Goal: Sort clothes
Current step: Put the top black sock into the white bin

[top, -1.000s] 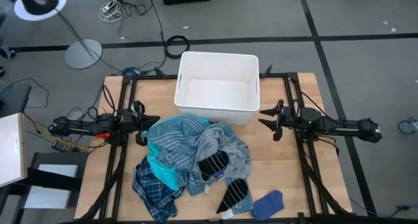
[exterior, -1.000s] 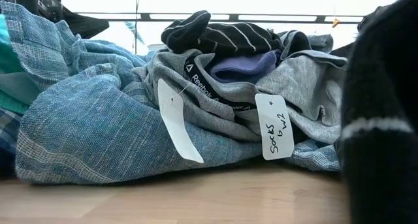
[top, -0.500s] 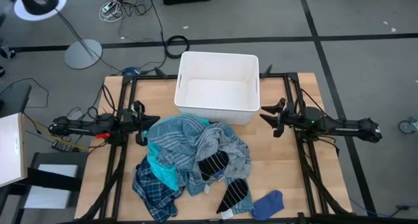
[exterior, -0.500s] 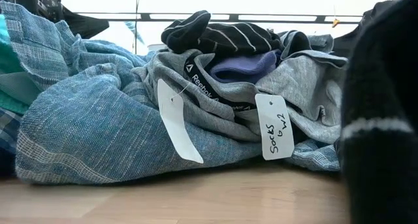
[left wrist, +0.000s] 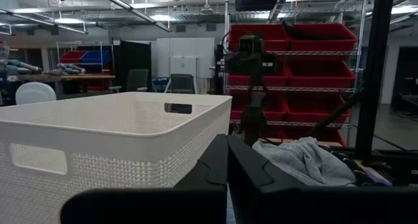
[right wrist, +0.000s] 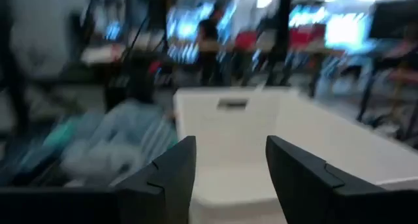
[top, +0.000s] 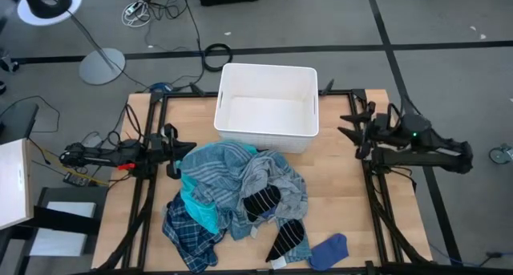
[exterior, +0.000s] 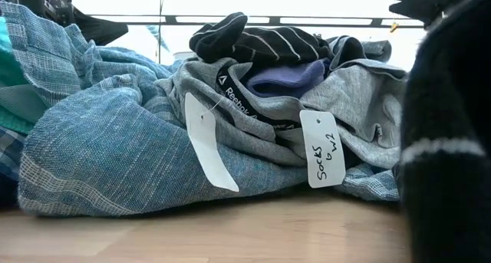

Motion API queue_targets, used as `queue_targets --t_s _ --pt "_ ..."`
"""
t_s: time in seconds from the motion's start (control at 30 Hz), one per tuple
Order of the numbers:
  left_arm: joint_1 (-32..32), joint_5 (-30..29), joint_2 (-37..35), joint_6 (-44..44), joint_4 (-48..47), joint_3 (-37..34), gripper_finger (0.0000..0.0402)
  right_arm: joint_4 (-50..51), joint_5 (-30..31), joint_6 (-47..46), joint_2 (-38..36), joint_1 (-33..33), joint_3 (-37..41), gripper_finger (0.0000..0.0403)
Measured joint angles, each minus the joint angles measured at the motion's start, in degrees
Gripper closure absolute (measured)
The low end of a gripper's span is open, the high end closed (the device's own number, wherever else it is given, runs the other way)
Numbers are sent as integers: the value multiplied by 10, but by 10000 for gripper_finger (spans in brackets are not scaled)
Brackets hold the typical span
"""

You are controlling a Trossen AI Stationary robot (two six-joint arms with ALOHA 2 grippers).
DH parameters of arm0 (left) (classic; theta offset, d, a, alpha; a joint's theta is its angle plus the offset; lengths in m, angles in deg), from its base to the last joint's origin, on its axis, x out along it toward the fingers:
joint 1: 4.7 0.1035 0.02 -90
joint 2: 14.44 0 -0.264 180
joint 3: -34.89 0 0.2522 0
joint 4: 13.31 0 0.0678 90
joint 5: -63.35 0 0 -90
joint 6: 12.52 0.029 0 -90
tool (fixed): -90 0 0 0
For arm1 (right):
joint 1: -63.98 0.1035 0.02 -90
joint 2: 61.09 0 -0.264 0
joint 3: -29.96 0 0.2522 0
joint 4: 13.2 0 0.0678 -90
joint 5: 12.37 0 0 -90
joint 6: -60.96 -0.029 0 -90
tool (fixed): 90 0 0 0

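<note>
The clothes [top: 240, 199] lie in a heap on the table's middle and near part. The heap holds a blue-grey striped shirt [exterior: 100, 140], a grey top [exterior: 349, 90], a turquoise piece [top: 196, 207], a navy plaid shirt [top: 186, 231], black striped socks [top: 272, 219] and a small blue item [top: 329, 248]. My left gripper [top: 171, 151] is shut and empty, raised at the heap's left edge; it also shows in the left wrist view [left wrist: 227, 165]. My right gripper [top: 345, 124] is open and empty, raised beside the bin's right wall; it also shows in the right wrist view [right wrist: 230, 165].
A white plastic bin [top: 267, 107] stands at the table's far middle, its near wall against the heap; it also shows in the left wrist view [left wrist: 98, 139] and the right wrist view [right wrist: 261, 129]. Two paper tags [exterior: 322, 148] hang from the garments. Bare wood [top: 345, 203] lies right of the heap.
My right gripper has risen and drawn back toward the table's right and far edges, away from the heap, and has stayed open. The clothes and my left gripper have kept still.
</note>
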Motion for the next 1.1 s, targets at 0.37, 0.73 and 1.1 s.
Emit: queue_targets --t_s 0.37,0.73,1.1 --pt "0 0 0 0 0 0 396 97 -64 36 293 76 -182 228" --pt "0 0 0 0 0 0 396 116 -56 36 573 181 -362 242" --pt "0 0 0 0 0 0 396 178 -56 -51 794 214 -498 245"
